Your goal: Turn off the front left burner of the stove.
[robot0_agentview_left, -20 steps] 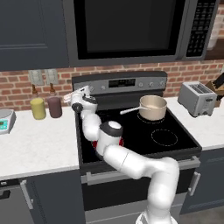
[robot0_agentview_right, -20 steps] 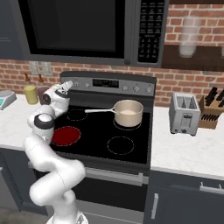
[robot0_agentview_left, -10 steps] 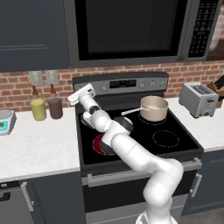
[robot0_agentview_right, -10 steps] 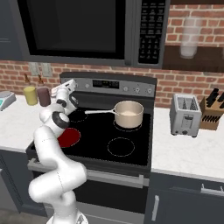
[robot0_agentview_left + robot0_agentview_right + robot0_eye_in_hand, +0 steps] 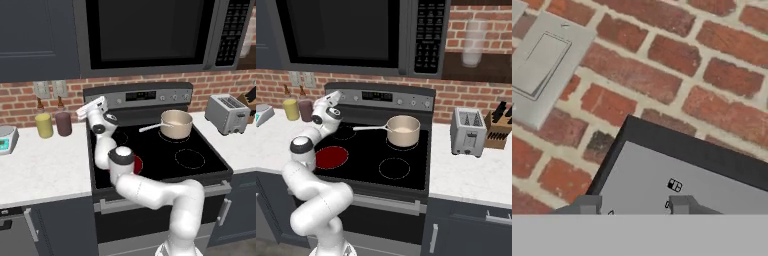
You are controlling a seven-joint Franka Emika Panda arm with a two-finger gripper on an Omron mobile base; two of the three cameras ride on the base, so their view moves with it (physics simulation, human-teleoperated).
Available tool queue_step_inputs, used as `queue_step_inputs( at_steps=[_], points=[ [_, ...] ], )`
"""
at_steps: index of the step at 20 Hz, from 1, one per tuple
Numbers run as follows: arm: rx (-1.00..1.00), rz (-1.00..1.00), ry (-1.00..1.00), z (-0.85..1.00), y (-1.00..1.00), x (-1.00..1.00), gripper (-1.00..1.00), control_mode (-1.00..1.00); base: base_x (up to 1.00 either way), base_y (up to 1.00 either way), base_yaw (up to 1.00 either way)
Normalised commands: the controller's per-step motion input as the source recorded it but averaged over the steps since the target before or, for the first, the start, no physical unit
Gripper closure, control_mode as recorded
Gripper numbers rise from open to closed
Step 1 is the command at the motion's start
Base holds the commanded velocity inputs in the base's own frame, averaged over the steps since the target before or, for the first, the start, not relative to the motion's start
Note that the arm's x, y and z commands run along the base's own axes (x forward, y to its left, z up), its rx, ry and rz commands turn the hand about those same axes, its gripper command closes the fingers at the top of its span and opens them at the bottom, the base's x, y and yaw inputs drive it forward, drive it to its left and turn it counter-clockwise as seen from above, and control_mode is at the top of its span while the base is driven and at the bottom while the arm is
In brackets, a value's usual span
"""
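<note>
- The white arm's two-finger gripper (image 5: 85, 111) is hovering at the left end of the grey steel back panel (image 5: 406, 99) of the black glass-top stove (image 5: 371, 150); its dark fingertips (image 5: 588, 205) are standing apart, holding nothing.
- The wide front left burner (image 5: 331, 157) is glowing red, so the job is not done.
- The step in hand looks like the approach to a knob.
- Next, I judge, the fingers must settle around the correct small knob and twist it.

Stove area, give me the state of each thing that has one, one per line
front left burner: glowing red, on
other burners: black, off
pot: upright on the back right burner, uncovered
tool: at the stove back panel's left end, fingers apart
microwave: door shut
</note>
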Motion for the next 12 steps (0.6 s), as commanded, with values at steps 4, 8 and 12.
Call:
queue_step_inputs(
  at_steps=[4, 8, 12],
  points=[
    [0.51, -0.53, 0.17, 0.21, -1.0, -0.16, 1.0, -1.0, 0.0, 0.0, 0.0],
    [0.48, -0.58, 0.18, 0.17, -1.0, -0.11, 1.0, -1.0, 0.0, 0.0, 0.0],
    [0.42, -0.6, 0.18, 0.02, -1.0, -0.04, 1.0, -1.0, 0.0, 0.0, 0.0]
  ],
)
